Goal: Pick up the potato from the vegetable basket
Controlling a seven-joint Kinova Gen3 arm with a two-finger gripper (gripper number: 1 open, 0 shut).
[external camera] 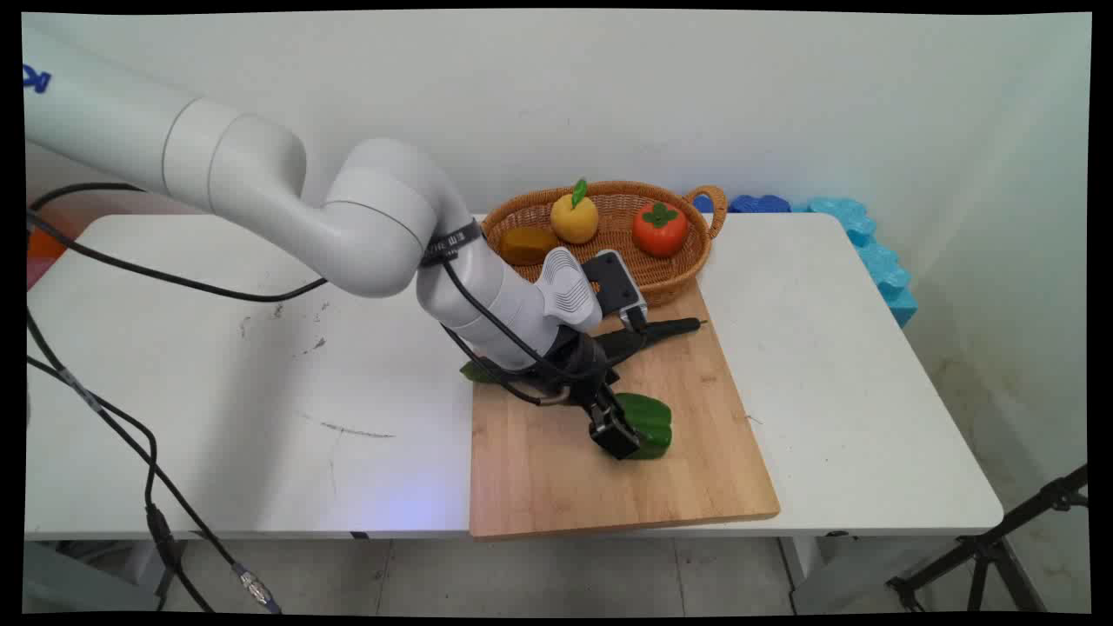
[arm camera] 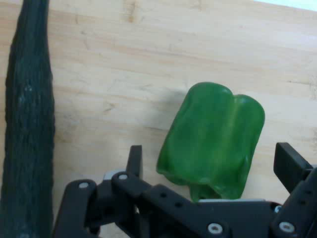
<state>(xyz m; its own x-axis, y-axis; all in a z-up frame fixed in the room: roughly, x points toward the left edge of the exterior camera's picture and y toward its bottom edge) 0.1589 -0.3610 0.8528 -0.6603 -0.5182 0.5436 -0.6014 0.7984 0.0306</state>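
A glossy green bell pepper [arm camera: 213, 141], lobed and lying on its side, rests on the light wooden cutting board [external camera: 556, 487], roughly at the board's middle, right of centre. Its skin is smooth and unbroken where visible; in the hand view two rounded lobes and a crease between them show plainly.

The white arm reaches in from the upper left and bends down over the board, wrist angled low, with black cables trailing from it. The black two-finger gripper [arm camera: 210, 166] is lowered at the pepper [external camera: 650, 426]. Its fingers [arm camera: 134, 159] stand apart, one on either side of the pepper, with a gap visible between each finger and the pepper's skin in the hand view. Nothing is held.

A long dark green cucumber [arm camera: 27, 129] lies on the same board, apart from the pepper; in the main view it [external camera: 661, 330] runs along the board's far part, partly hidden under the wrist.

A woven wicker basket [external camera: 696, 252] with a loop handle at its right end sits at the far edge of the board, touching or overlapping it. Inside are three items: a brown oval piece [external camera: 526, 245] at the left, a yellow round fruit with a green leaf [external camera: 574, 217] in the middle, and a red-orange fruit with a green calyx [external camera: 659, 229] at the right.

The board lies on the white table [external camera: 261, 391], whose surface carries faint dark scuff marks. Blue foam pieces [external camera: 861, 243] sit at the table's far right corner.
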